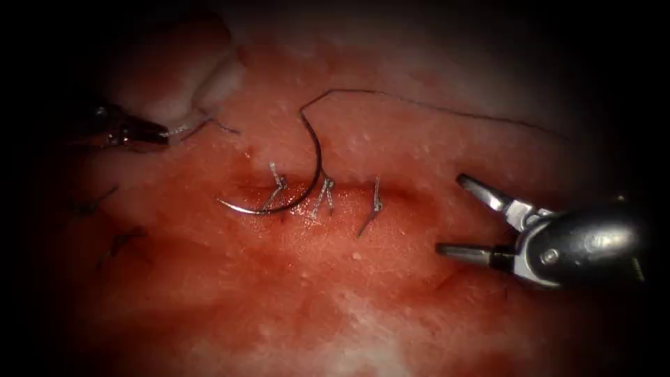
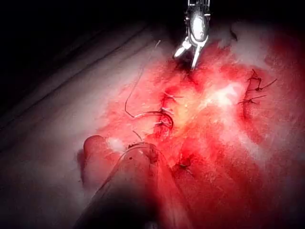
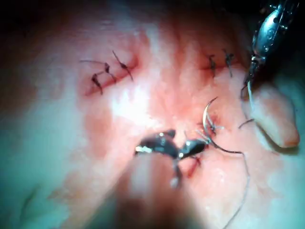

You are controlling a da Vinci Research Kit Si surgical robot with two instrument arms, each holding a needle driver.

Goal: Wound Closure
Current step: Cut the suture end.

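My right tool (image 1: 460,216) hung well to the right of the cut (image 1: 314,199), its jaws apart and holding nothing. My left tool (image 1: 143,131) sat at the far left, jaws together on a pale strand of thread (image 1: 183,128) beside a raised fold of tissue (image 1: 391,139). The needle (image 1: 307,183) lay free of both tools, curving down across the cut between two stitches (image 1: 326,195); its point (image 1: 222,202) rested left of the first stitch, and its swaged end stood above the cut, where the dark thread ran off to the right. Whether any of its arc was buried in the tissue, I could not tell. I judged the needle stiff, thin and slick with red fluid (image 1: 265,258), likely to twist unless taken on the body of its curve, away from point and swage; the tissue looked soft and apt to tear, the thread limp and light. The right wrist view showed my right tool (image 3: 167,143) close to the needle (image 3: 206,117), and more stitches (image 3: 107,71) at a second cut farther off. The left wrist view gave my right tool (image 2: 190,52) beyond the stitched cut (image 2: 164,112), with the needle (image 2: 150,114) across it.
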